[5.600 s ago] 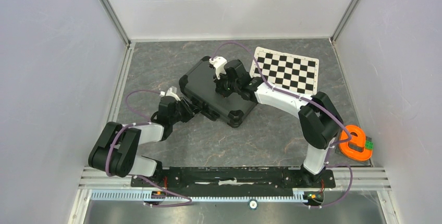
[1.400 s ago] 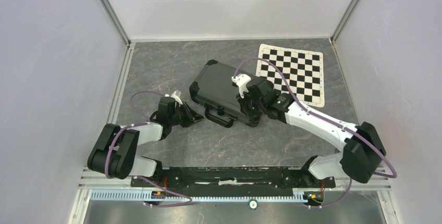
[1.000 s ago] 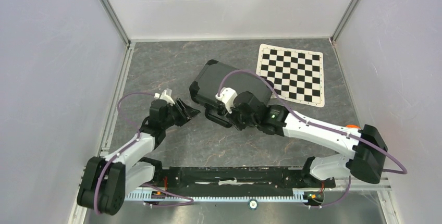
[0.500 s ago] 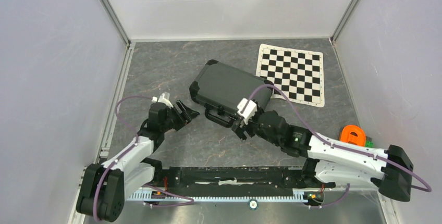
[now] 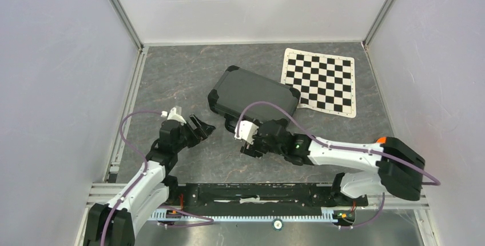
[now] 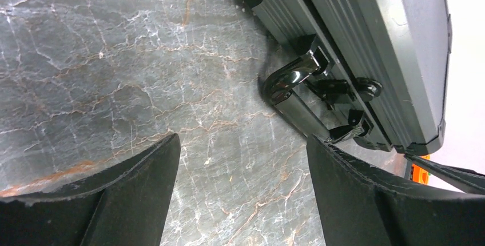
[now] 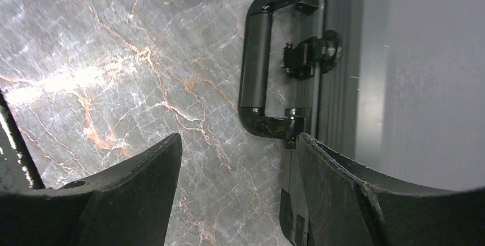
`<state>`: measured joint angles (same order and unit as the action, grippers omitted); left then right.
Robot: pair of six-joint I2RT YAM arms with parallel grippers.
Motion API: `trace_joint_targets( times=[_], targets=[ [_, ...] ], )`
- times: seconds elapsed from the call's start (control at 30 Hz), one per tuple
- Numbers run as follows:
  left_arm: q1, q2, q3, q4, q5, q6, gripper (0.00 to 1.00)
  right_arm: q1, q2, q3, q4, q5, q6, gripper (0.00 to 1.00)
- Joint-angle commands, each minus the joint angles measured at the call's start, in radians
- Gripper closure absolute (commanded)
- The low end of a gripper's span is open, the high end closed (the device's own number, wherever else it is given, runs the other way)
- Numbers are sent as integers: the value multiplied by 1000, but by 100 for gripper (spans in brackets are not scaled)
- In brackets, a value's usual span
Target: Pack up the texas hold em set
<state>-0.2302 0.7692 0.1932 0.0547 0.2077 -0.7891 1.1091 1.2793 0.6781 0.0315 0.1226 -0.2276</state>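
Since the black case [image 5: 254, 92] lies shut on the table [image 5: 171, 74] in the overhead view, packing looks all but finished. Left wrist: the left gripper [image 6: 241, 143] has its fingers spread wide and empty just beside the case's front edge. Right wrist: the right gripper [image 7: 237, 140] is likewise wide and empty beside the handle [image 7: 256, 46]. Next, I judge, confirm the latches [image 6: 343, 91], then withdraw.

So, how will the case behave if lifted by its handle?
The case looks a rigid hard shell; it should not flex. Its handle sits on one long side, so it would probably swing and hang. Pushed flat, it likely slides.
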Motion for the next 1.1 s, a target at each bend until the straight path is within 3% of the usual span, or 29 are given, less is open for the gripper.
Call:
trace_joint_targets(
  times=[0.0, 0.23, 0.47, 0.57, 0.87, 1.0, 1.07],
  targets=[
    [6, -15, -2, -13, -31, 45, 13, 14, 91, 82, -48, -1, -84, 22],
    [6, -7, -7, -11, -1, 18, 13, 24, 275, 248, -133, 64, -49, 26],
    [6, -16, -15, -11, 2, 14, 13, 42, 509, 446, -267, 191, 100, 24],
    [6, -20, -14, -16, 8, 16, 13, 16, 590, 500, -335, 165, 156, 23],
    [6, -33, -9, -32, 13, 31, 13, -11, 641, 512, -368, 190, 214, 27],
    [6, -38, -6, -38, 13, 33, 13, -14, 676, 582, -471, 263, 254, 26],
    [6, -41, -9, -39, 12, 31, 13, -33, 700, 598, -513, 219, 264, 25]
  ],
)
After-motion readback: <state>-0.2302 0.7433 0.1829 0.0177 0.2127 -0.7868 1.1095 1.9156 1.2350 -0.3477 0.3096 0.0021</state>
